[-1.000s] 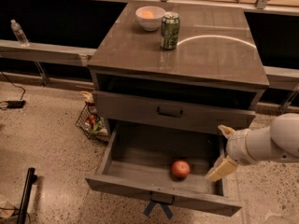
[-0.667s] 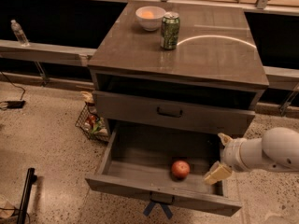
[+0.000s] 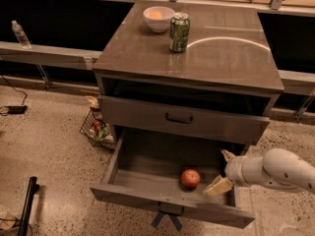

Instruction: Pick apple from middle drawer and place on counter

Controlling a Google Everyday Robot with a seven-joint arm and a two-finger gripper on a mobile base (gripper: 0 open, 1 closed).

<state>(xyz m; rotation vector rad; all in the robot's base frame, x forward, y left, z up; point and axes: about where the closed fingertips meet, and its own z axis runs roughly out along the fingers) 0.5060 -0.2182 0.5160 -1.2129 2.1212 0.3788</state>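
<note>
Fingers (image 3: 219, 186) spread and empty: the gripper (image 3: 223, 171) hangs inside the open drawer (image 3: 167, 200), at its right end, just right of the apple (image 3: 190, 178) on the drawer floor. Behind, the shut upper drawer (image 3: 147, 114) overhangs. On the counter (image 3: 221, 58) stand a can (image 3: 179, 32) and a bowl (image 3: 158, 18).

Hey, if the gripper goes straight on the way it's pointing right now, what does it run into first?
Most likely the apple. The gripper is open at the right side of the middle drawer and points left toward it. Depth is unclear, so it might pass just beside the apple.
</note>
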